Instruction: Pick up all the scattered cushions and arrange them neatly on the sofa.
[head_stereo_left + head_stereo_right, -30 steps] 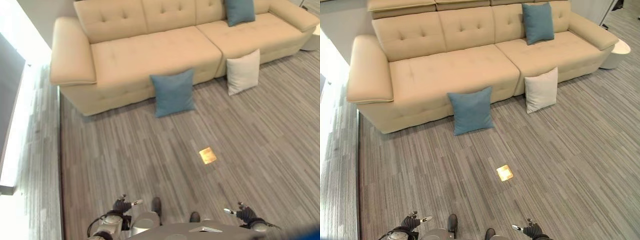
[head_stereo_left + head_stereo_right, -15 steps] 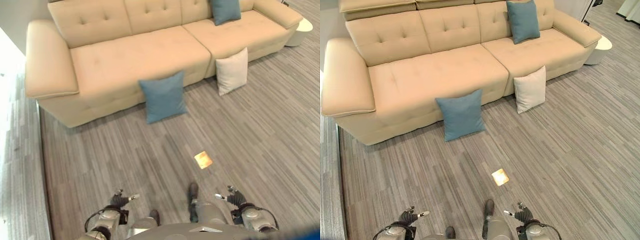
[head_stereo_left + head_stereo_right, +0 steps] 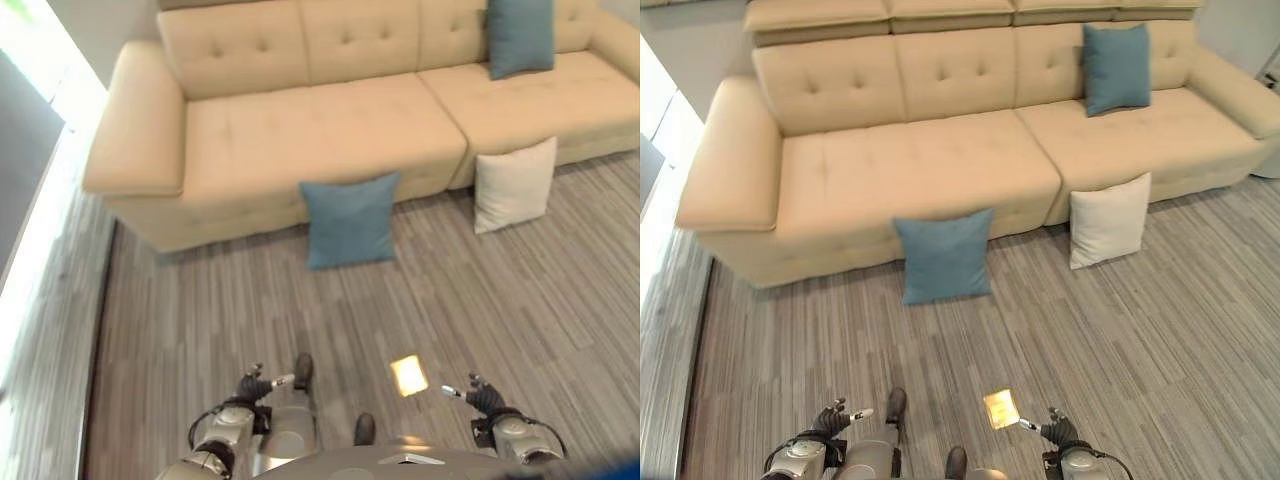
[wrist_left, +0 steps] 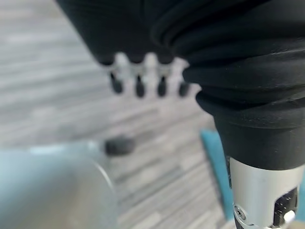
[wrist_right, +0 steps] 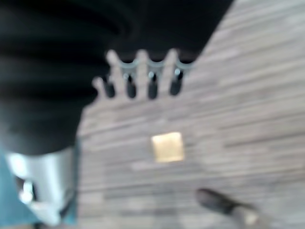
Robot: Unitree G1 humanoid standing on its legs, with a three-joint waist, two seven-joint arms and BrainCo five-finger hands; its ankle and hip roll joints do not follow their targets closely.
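A blue cushion (image 3: 944,254) stands on the floor, leaning against the front of the sofa (image 3: 910,170) below its left seat, square and soft-looking with a plain woven cover. A white cushion (image 3: 1109,220) of much the same shape leans against the sofa front further to the right, near the seam where the two seats meet, well apart from the blue one. A second blue cushion (image 3: 1117,68) sits up on the right seat, propped upright against the backrest. The sofa is long and beige, with a smooth cover, button tufts across the back and seats, and a broad rounded armrest at its left end. The left hand (image 3: 830,419) hangs low in front of the robot, well short of the cushions, its fingers (image 4: 137,86) straight and loosely spread, holding nothing and touching nothing. The right hand (image 3: 1058,429) is at about the same height on the other side, its fingers (image 5: 151,88) likewise extended in an even row and empty. The floor (image 3: 1140,340) is grey carpet with fine streaks running in blocks of differing direction, and a small shiny gold square plate (image 3: 1000,408) is set into it just ahead of the right hand.
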